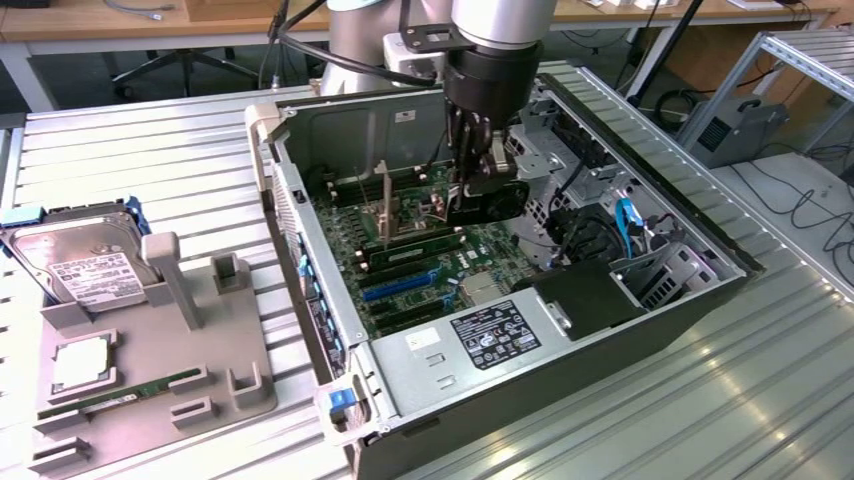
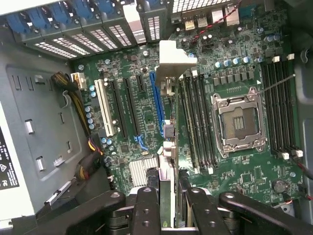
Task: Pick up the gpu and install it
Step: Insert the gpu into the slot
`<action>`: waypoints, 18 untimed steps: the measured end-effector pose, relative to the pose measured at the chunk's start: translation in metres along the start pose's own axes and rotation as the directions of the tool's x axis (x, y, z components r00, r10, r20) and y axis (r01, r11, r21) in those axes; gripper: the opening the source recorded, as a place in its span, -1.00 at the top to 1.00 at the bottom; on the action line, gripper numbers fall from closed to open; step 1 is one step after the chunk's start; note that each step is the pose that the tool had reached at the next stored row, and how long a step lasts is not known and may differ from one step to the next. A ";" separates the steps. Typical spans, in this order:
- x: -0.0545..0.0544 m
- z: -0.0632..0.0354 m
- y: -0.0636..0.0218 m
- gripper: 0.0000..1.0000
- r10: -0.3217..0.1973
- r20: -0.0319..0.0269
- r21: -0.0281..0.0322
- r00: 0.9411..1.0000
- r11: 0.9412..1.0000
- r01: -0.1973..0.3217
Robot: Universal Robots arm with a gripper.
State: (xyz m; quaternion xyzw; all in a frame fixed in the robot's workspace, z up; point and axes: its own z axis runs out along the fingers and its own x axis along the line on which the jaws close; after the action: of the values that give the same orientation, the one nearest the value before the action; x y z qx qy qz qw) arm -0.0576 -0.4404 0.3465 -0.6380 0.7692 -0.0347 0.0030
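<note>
The gpu (image 2: 167, 161) is seen edge-on in the wrist view, a thin card running away from the fingers to its silver bracket (image 2: 173, 61). My gripper (image 2: 171, 210) is shut on the card's near end, one black finger (image 2: 146, 205) on each side. The card hangs over the motherboard, beside the long blue slot (image 2: 157, 105) and roughly parallel to it. In the exterior view my gripper (image 1: 481, 200) reaches down into the open computer case (image 1: 320, 330). The card's bracket (image 1: 384, 205) stands upright toward the case's rear wall.
An open processor socket (image 2: 239, 122) and memory slots (image 2: 195, 122) lie close beside the card. The power supply (image 1: 501, 330) fills the case's near end. At the exterior view's left a grey fixture (image 1: 160, 330) carries a hard drive (image 1: 87, 260), a processor (image 1: 83, 365) and a green memory stick (image 1: 127, 392).
</note>
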 end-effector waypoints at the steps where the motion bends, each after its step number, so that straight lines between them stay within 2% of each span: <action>1: 0.000 0.0000 0.0000 0.47 -0.006 0.000 0.000 1.000 1.000 0.006; 11: 0.000 0.0000 0.0000 0.47 -0.050 0.003 0.002 0.999 0.999 0.050; 12: 0.000 0.0000 0.0001 0.47 -0.052 0.016 0.000 0.999 0.999 0.052; 15: 0.000 0.0001 0.0000 0.47 -0.052 0.070 -0.007 0.996 0.999 0.053; 16: 0.000 0.0000 0.0001 0.47 -0.054 0.074 -0.007 0.996 0.998 0.055; 18: 0.000 0.0001 0.0000 0.47 -0.074 0.076 -0.006 0.994 0.997 0.075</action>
State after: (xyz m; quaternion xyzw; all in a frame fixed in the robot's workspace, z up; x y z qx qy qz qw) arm -0.0576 -0.4404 0.3464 -0.6671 0.7444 -0.0071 0.0279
